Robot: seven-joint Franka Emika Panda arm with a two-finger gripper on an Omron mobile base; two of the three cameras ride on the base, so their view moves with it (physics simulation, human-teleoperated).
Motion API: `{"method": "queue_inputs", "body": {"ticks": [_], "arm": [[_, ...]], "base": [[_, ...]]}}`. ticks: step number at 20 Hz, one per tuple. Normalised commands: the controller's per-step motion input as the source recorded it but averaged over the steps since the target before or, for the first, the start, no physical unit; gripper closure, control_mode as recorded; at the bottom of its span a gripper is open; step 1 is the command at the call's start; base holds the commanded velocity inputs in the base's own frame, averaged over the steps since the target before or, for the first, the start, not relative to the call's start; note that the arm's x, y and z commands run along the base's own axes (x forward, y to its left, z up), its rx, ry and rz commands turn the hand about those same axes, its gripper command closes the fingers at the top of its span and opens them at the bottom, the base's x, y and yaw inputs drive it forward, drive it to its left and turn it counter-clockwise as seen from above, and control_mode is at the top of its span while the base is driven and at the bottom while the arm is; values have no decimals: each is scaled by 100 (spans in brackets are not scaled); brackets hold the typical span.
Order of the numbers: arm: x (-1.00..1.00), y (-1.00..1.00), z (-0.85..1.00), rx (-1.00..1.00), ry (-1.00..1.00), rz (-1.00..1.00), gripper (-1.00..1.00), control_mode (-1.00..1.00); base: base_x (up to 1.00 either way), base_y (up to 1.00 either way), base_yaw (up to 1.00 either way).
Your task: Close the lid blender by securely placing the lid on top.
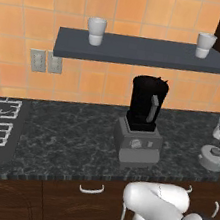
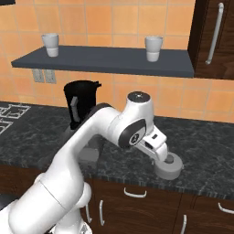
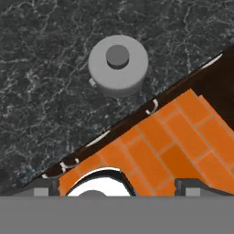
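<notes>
Left: blender (image 1: 143, 112) stands uncapped at mid-desk (image 1: 67, 135), jar mouth free to receive its cover. Right: lid (image 3: 118, 65) lies knob-up near the desk's front edge, well apart. My pincer (image 3: 119, 186) hangs above it, tips spread, not touching.

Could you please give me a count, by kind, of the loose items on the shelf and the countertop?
White cups on the shelf: 2 (one towards the left end, one at the right end)
Blender on the counter: 1
Lid, lying on the counter apart from the blender: 1
Total: 4
</notes>
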Motion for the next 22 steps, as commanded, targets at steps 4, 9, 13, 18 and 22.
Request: {"method": "queue_inputs", "body": {"ticks": [4, 9, 13, 18, 22], "arm": [[45, -33, -14, 3, 21, 0, -100, -100], [40, -34, -14, 4, 15, 0, -100, -100], [39, -38, -20, 9, 7, 0, -100, -100], [29, -30, -31, 8, 0, 0, -100, -100], [20, -16, -39, 1, 0, 2, -100, -100]], "base": [[0, 0, 0], [0, 0, 0], [0, 0, 0], [0, 0, 0], [0, 0, 0]]}}
